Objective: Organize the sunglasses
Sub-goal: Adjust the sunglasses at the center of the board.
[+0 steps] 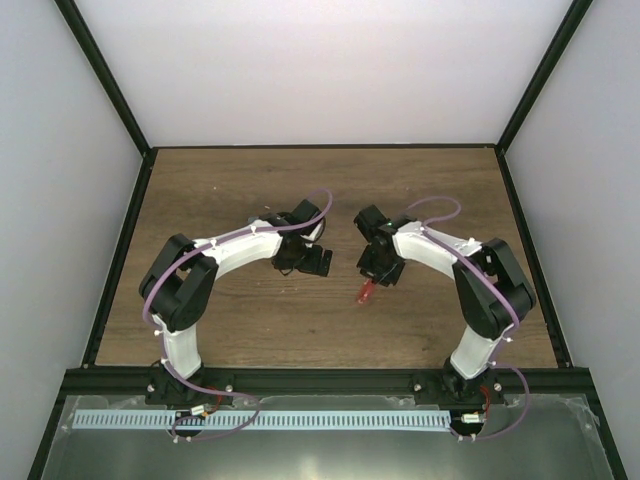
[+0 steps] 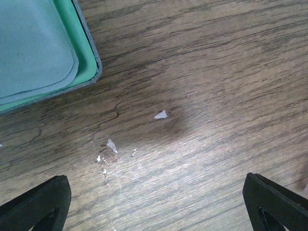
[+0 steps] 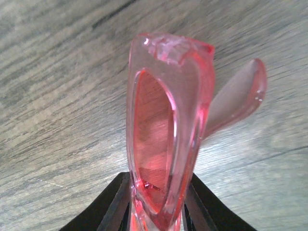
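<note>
Near the middle of the overhead view, the right gripper (image 3: 156, 204) pinches the red sunglasses (image 1: 367, 292). The left gripper (image 2: 154, 202) is spread wide beside the open case (image 2: 94, 60). Carrying step, probably; next comes a careful lowering into the case.

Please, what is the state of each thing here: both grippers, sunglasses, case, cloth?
sunglasses: gripped, one arm sticking out sideways.
right gripper: shut on the sunglasses.
left gripper: open, holding nothing.
case: open.
cloth: lying flat inside the case.
</note>
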`<action>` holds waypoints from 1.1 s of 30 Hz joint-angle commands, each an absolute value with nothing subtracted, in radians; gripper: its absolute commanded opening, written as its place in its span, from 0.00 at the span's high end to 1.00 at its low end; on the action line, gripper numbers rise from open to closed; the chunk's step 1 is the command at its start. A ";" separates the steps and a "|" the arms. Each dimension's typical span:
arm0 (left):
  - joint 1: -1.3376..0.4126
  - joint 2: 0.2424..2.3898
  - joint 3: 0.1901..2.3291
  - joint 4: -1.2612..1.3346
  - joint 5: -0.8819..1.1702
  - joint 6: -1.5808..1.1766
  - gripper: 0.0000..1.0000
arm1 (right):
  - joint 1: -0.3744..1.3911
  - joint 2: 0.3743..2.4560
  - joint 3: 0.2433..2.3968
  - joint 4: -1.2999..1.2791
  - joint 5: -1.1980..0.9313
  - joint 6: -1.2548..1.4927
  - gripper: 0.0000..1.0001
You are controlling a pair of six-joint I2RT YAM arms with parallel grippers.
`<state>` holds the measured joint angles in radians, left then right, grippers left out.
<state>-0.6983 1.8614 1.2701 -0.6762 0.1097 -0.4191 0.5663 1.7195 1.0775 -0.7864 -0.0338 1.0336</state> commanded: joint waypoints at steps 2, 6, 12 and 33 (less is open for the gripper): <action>-0.697 1.838 1.265 -0.666 0.110 -0.417 0.00 | 0.580 1.671 1.164 -0.951 0.148 0.960 0.74; -0.692 1.840 1.269 -0.672 0.110 -0.405 0.00 | 0.582 1.720 1.244 -1.087 0.259 0.921 0.73; -0.682 1.838 1.266 -0.676 0.109 -0.392 0.00 | 0.594 1.842 1.371 -1.264 0.409 0.914 0.74; -0.652 1.798 1.209 -0.678 0.097 -0.376 0.00 | 0.664 2.096 1.391 -1.305 0.570 0.924 0.70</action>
